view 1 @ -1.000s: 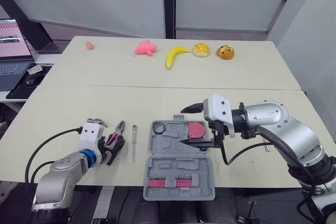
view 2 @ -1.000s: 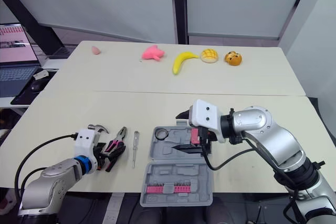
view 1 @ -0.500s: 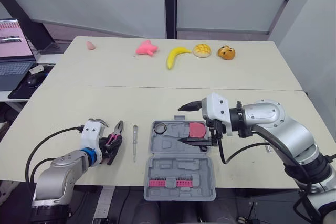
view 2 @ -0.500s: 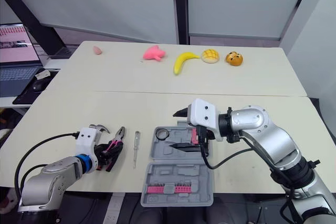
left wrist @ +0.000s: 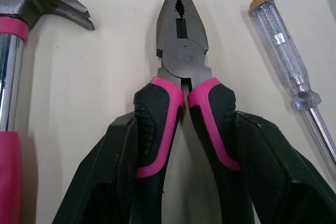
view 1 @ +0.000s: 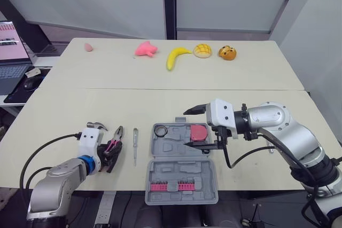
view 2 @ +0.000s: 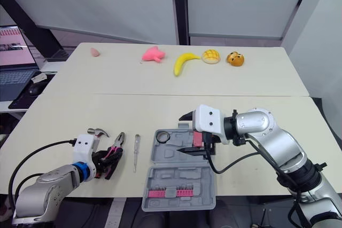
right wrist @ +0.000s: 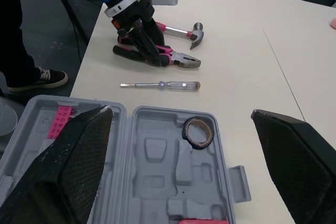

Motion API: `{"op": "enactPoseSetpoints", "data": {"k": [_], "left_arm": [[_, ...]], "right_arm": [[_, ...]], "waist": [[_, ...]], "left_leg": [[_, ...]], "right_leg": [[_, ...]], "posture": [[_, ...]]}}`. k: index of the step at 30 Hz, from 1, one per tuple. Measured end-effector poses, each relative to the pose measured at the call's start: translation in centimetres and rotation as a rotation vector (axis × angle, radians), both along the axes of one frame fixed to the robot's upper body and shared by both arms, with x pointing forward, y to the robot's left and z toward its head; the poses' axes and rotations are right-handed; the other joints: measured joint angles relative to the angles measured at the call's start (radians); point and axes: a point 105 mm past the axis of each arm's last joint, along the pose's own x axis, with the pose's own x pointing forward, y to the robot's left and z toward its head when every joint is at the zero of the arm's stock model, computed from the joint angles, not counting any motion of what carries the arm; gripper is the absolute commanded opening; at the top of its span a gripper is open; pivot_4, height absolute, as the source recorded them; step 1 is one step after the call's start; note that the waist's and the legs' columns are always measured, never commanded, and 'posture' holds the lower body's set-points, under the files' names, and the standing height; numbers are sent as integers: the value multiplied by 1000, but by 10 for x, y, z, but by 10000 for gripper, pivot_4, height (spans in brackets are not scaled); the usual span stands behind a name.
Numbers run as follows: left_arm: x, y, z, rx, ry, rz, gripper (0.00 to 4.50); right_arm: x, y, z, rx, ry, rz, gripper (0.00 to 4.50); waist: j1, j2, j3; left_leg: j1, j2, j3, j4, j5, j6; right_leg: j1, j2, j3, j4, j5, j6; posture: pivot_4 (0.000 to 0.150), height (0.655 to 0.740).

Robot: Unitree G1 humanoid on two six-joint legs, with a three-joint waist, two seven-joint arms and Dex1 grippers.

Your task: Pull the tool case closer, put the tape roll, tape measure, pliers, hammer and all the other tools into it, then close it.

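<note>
The tool case [view 1: 172,147] is laid open at the near edge of the table, just right of centre, with its second half towards the robot and a pink strip of bits held in that half. A tape roll [view 1: 162,130] is seated in the far left corner of the tray and a pink tape measure [view 1: 201,132] in the far right one; the other moulded pockets are seen bare. Above the tray's right side the right gripper [view 1: 185,128] is held with its fingers spread wide, gripping nothing. Left of the case a screwdriver [view 1: 134,146] is laid on the table, then the pliers [left wrist: 181,61], then the hammer [view 1: 95,126], each just beside the next but apart. The pliers' pink and black handles are pinched between the fingers of the left gripper [view 1: 110,151], the handles being pressed together and the nose pointed away from the wrist. The step in hand is judged to be the pliers' transfer. It is best done if the grip is kept firm on both handles, the tool is raised straight before being carried over the screwdriver, and it is lowered flat into a free pocket. The right gripper should be kept clear of that path.
</note>
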Motion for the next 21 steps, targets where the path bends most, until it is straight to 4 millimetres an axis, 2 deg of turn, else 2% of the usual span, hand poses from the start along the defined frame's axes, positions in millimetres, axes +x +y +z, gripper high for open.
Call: {"op": "enactPoseSetpoints", "data": {"k": [3,5,8,10,16,21], "left_arm": [[-9,4,8,27,9,-30,23526],[-8,8,19,38,-15,-36,23526],[-3,13,46,86,-65,-101,23525],[1,9,63,100,-95,-175,23525],[16,-29,103,147,-177,-576,23524],[25,-66,108,145,-189,-882,23523]], "right_arm": [[0,0,0,1,-1,-2,45000],[0,0,0,2,-1,-3,45000],[2,-2,1,3,-2,-10,45000],[3,-4,1,5,-3,-20,45000],[7,-20,5,3,-21,-91,45000],[4,-33,10,0,-28,-170,45000]], "waist": [[0,-1,1],[1,-1,1],[6,-2,1],[10,-2,2],[14,-1,3],[11,0,3]], "left_leg": [[-1,0,-1,0,0,0],[-1,0,-1,0,0,0],[-1,0,-2,0,0,0],[-2,0,-2,0,0,0],[-4,0,-1,-1,0,0],[-10,0,0,-1,0,0]], "right_leg": [[-1,0,-1,0,0,0],[-1,0,-1,0,0,0],[-1,0,-2,0,0,0],[-1,0,-2,-1,0,0],[-2,0,-2,-1,0,-1],[-10,1,-1,0,0,-1]], "posture": [[1500,7255],[1500,7255],[1500,7255],[1500,7255],[1500,7255],[1500,7255]]}}
